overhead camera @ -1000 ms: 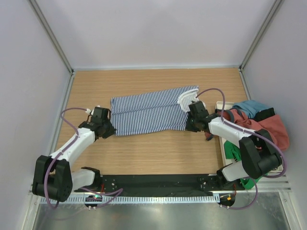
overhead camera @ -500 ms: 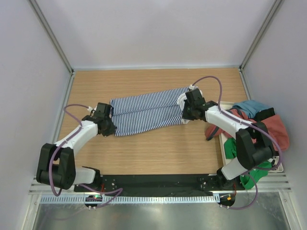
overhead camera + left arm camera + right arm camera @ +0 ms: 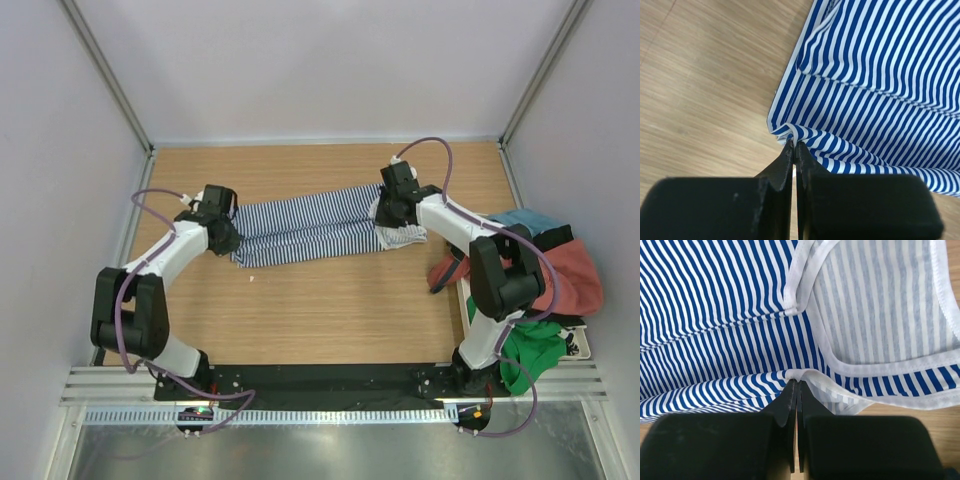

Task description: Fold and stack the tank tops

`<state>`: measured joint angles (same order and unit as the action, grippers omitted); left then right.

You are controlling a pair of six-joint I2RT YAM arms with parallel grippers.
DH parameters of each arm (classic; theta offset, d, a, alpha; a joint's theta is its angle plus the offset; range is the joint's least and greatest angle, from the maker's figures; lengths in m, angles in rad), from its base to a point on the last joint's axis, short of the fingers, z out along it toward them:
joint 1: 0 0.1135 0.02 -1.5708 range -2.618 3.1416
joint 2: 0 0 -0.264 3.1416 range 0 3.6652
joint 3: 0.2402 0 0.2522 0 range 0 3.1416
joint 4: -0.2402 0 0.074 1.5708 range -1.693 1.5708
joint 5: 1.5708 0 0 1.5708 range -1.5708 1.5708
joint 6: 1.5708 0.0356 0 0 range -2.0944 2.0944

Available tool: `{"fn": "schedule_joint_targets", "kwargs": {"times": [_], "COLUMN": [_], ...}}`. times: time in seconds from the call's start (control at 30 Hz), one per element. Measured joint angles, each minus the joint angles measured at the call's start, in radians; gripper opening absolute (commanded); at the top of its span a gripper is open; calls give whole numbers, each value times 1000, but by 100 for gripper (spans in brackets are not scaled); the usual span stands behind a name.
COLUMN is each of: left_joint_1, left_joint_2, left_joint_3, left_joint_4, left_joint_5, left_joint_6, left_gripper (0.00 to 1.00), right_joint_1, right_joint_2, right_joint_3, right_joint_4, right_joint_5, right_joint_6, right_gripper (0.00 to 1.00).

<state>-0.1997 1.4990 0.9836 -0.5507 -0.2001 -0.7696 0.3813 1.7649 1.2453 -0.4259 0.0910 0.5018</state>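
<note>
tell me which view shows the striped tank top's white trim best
The right wrist view: the white trim of the navy-and-white striped cloth tank top runs close up across the frame, stitching visible. The top external view shows only a small pale patch; the left wrist view shows stripes alone.

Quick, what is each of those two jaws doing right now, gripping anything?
Left gripper: shut on an edge of the striped tank top.
Right gripper: shut on the same top's white-trimmed edge.

Top view looks down from over the table's [image 3: 350,320] near edge; wrist views, close, share its striped tank top's [image 3: 300,230] opposite ends.
</note>
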Motion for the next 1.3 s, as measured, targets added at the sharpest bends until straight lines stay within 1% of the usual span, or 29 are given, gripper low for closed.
{"fn": "schedule_joint_targets", "kwargs": {"times": [0.37, 1.0, 1.2, 1.27, 1.3], "left_joint_1": [27, 82, 94, 96, 97], "left_joint_2": [143, 265, 311, 324, 328], "left_joint_3": [128, 225, 271, 283, 288], "left_joint_4": [0, 3, 6, 10, 13], "left_joint_5": [-2, 25, 42, 48, 54], "left_joint_6": [10, 22, 33, 42, 44], "left_gripper": [0, 0, 2, 7, 9], "right_joint_1": [-22, -24, -27, -29, -30], "right_joint_2": [108, 241, 278, 285, 286], "right_joint_3": [125, 300, 330, 334, 334], "right_joint_4": [-21, -56, -68, -69, -69], "right_joint_5": [-1, -4, 3, 7, 11], "right_joint_6": [-3, -3, -3, -3, -2], "right_gripper": [1, 2, 6, 9, 14]}}
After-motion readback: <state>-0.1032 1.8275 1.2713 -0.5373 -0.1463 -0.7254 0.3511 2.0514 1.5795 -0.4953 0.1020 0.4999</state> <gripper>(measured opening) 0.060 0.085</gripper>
